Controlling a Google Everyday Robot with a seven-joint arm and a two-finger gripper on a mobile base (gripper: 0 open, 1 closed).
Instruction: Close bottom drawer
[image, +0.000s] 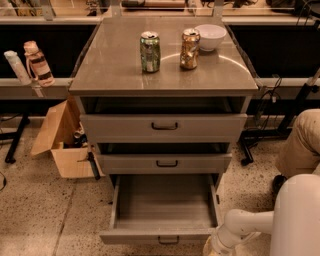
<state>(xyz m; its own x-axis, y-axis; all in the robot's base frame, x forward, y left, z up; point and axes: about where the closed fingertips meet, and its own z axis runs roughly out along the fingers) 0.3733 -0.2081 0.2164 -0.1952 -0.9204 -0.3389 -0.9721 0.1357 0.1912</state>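
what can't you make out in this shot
- gripper: at the bottom edge of the camera view, beside the right front corner of the bottom drawer; the edge cuts it off, so contact is unclear.
- bottom drawer's front panel: lower part cut off by the same edge.
- top drawer and middle drawer insides: hidden in shadow under what sits above.
- green can label: too blurred to read.

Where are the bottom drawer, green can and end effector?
bottom drawer (165, 202): camera view, inside floor.
green can (150, 52): camera view, its side.
end effector (212, 249): camera view, lower edge, right of drawer front.
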